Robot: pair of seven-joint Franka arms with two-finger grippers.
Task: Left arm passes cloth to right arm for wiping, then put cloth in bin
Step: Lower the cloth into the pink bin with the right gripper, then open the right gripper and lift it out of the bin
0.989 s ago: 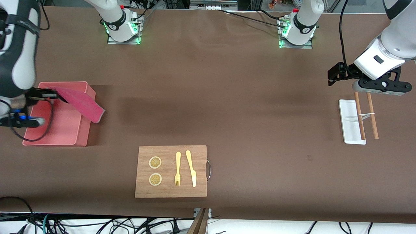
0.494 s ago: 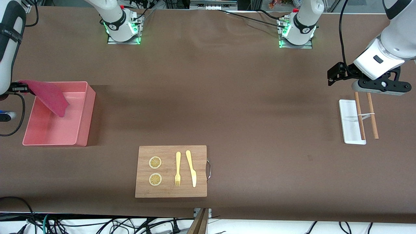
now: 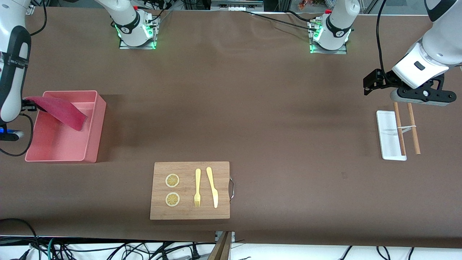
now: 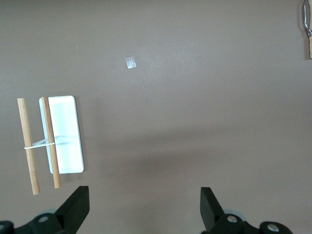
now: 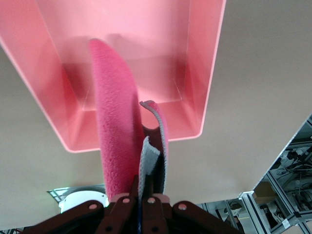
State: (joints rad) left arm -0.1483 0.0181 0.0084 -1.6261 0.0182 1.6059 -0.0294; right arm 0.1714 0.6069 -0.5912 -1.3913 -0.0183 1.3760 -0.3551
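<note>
I am holding the cloth [image 3: 59, 110] up in the air with my right gripper [image 3: 26, 104], over the bin [image 3: 94, 126]. The right gripper's two fingers are pressed tight together, pinching one edge of the cloth. In the right wrist view the cloth [image 5: 117, 141] is hanging down from the gripper [image 5: 141, 197] toward the inside of the bin [image 5: 204, 87], pink on one face and grey on the other. The bin is sitting at the right arm's end of the table.

My left gripper [image 3: 404, 104] is waiting with its fingers spread wide and holding nothing. It is hanging over the white tray [image 3: 388, 135] and the two wooden sticks [image 3: 407, 128] at the left arm's end of the table.

The wooden board [image 3: 190, 213] is lying nearer the front camera, with a fork [image 3: 197, 187], a knife [image 3: 212, 187] and two lemon slices [image 3: 172, 189] on it.
</note>
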